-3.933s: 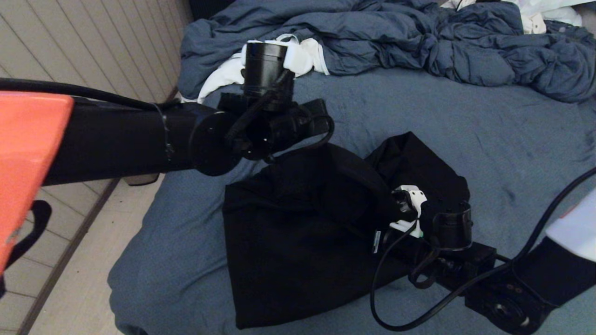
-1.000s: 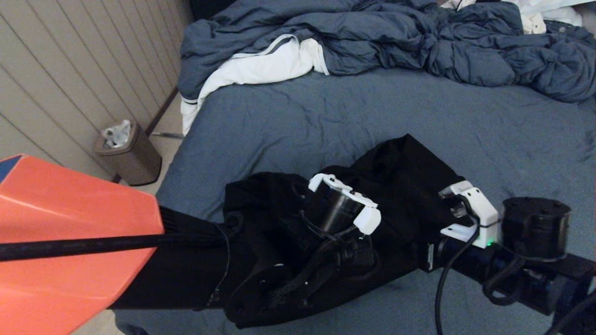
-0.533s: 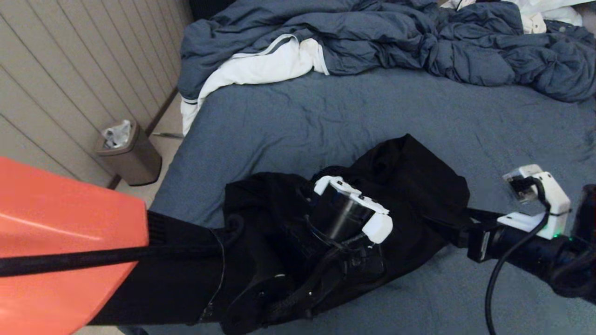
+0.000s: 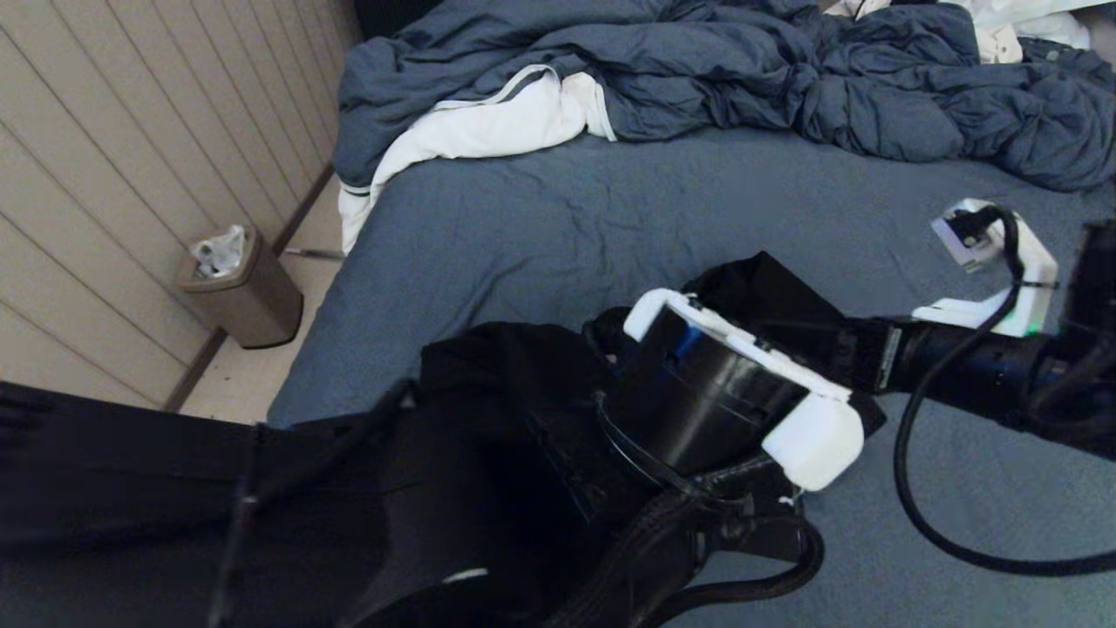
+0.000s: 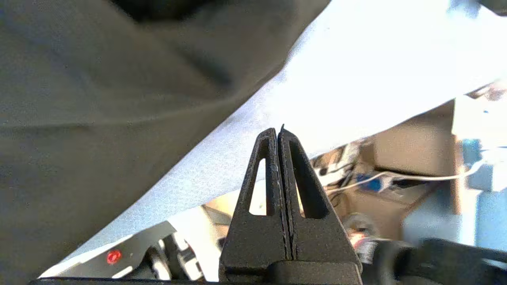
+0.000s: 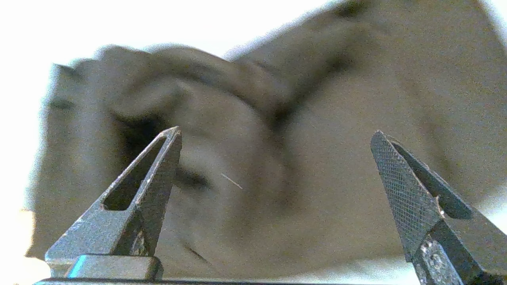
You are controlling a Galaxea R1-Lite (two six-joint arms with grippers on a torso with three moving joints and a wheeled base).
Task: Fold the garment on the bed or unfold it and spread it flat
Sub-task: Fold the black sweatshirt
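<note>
Black soft hooded garment (image 4: 767, 288) lay bunched on the big blue bed (image 4: 540, 227). The right gripper (image 6: 277, 158) had let go, opened wide and backed off. The left gripper (image 5: 278, 136) stayed closed, empty. Folding wasn't finished.

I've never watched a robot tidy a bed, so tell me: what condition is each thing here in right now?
garment: bunched in a heap on the sheet, not spread flat.
bed: sheet mostly smooth.
duvet: crumpled at the far end.
white cloth: rumpled, hanging over the bed's edge.
bin: on the floor, liner inside.
left gripper: shut, holding nothing.
right gripper: open wide, facing the garment.
</note>
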